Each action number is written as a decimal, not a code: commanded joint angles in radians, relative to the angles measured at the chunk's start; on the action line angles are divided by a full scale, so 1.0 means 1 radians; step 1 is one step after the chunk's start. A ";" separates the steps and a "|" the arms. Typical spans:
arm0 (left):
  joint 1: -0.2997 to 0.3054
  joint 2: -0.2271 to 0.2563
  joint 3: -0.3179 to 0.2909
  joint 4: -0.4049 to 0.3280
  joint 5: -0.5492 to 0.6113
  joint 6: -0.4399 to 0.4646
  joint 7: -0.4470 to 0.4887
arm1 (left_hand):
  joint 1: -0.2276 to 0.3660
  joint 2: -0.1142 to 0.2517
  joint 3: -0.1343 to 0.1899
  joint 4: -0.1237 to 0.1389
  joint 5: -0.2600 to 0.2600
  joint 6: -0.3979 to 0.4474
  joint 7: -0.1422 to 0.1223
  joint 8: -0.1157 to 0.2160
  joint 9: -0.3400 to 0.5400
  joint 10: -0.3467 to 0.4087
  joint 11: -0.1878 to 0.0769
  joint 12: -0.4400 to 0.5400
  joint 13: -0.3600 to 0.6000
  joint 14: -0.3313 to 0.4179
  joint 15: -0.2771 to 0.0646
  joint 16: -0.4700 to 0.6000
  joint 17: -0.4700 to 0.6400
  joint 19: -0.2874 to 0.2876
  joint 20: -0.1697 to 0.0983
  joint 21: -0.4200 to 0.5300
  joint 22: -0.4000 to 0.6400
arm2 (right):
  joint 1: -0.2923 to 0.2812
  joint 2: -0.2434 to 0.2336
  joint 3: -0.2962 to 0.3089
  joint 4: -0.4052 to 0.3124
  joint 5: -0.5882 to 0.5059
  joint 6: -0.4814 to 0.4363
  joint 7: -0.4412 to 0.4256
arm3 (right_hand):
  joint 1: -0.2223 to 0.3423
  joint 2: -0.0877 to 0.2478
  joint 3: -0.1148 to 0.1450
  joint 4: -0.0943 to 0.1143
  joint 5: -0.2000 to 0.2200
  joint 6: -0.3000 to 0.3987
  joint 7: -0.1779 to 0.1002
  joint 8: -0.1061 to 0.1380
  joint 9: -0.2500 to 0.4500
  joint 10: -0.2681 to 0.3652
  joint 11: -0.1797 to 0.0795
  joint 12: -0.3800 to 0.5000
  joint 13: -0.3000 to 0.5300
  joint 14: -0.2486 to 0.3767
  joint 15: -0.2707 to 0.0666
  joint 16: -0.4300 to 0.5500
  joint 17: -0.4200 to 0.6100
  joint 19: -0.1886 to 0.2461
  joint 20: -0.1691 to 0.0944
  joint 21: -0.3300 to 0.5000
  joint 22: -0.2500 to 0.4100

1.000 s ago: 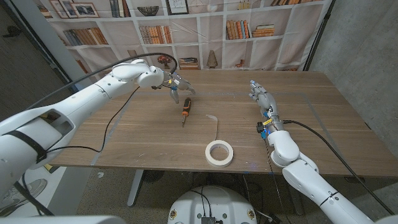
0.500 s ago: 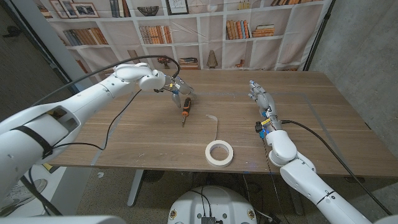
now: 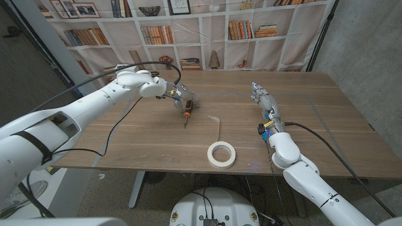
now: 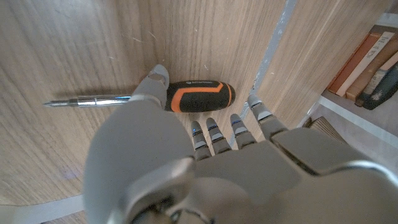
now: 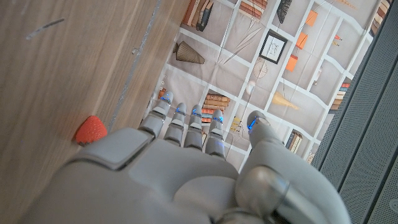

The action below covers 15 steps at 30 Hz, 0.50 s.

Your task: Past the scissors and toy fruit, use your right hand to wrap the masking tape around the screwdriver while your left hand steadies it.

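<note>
The screwdriver (image 3: 187, 112), with a black and orange handle (image 4: 199, 96), lies on the wooden table (image 3: 314, 125) left of centre. My left hand (image 3: 177, 95) hovers over its handle end. The thumb (image 4: 153, 82) is on one side where the shaft meets the handle, and the fingers (image 4: 235, 124) are spread on the other side. The masking tape roll (image 3: 222, 154) lies flat near the front edge, and a thin loose strip (image 3: 219, 129) runs from it toward the screwdriver. My right hand (image 3: 264, 100) stands well right of both, fingers straight, holding nothing.
A small red toy strawberry (image 5: 91, 129) sits on the table beyond my right hand. A backdrop printed with bookshelves (image 3: 207, 31) hangs behind the far edge. A black cable (image 3: 116, 119) from my left arm trails over the table's left part.
My left hand has moved down and slightly right, closing in over the screwdriver's handle. The right hand, the tape roll and the screwdriver have stayed put.
</note>
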 commanded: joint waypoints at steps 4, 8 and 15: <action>0.049 0.012 -0.013 0.004 -0.006 0.011 0.060 | 0.024 0.024 -0.011 0.003 -0.007 0.030 0.001 0.026 0.002 0.039 -0.006 0.018 0.009 0.041 -0.080 0.008 0.003 0.036 -0.014 0.014 0.004 | -0.022 -0.023 0.009 -0.031 0.000 -0.019 0.008 | 0.002 -0.008 -0.007 0.002 -0.001 0.009 -0.001 0.002 0.003 0.020 0.003 0.010 0.006 0.011 0.000 0.004 0.003 0.002 0.004 -0.002 0.006; 0.064 0.013 -0.014 0.005 0.006 0.031 0.091 | 0.042 0.054 -0.024 0.006 -0.014 0.050 0.004 0.045 -0.002 0.105 -0.005 0.045 0.017 0.121 -0.107 0.024 0.005 0.074 -0.026 0.029 0.007 | -0.025 -0.029 0.011 -0.047 -0.004 -0.038 0.005 | 0.001 -0.009 -0.008 0.002 -0.001 0.010 -0.001 0.001 0.003 0.024 0.007 0.011 0.006 0.012 0.002 0.005 0.003 0.002 0.005 -0.002 0.006; 0.066 -0.002 -0.019 0.023 -0.033 0.067 0.020 | 0.030 0.086 -0.082 0.020 -0.020 0.041 0.056 0.043 -0.027 0.202 0.003 0.084 0.035 0.314 -0.156 0.062 0.010 0.207 -0.085 0.096 0.024 | -0.018 -0.035 0.008 -0.052 -0.015 -0.052 0.007 | -0.001 -0.010 -0.010 0.003 -0.001 0.012 0.000 0.001 0.003 0.025 0.007 0.011 0.006 0.015 0.002 0.006 0.004 0.002 0.006 -0.003 0.006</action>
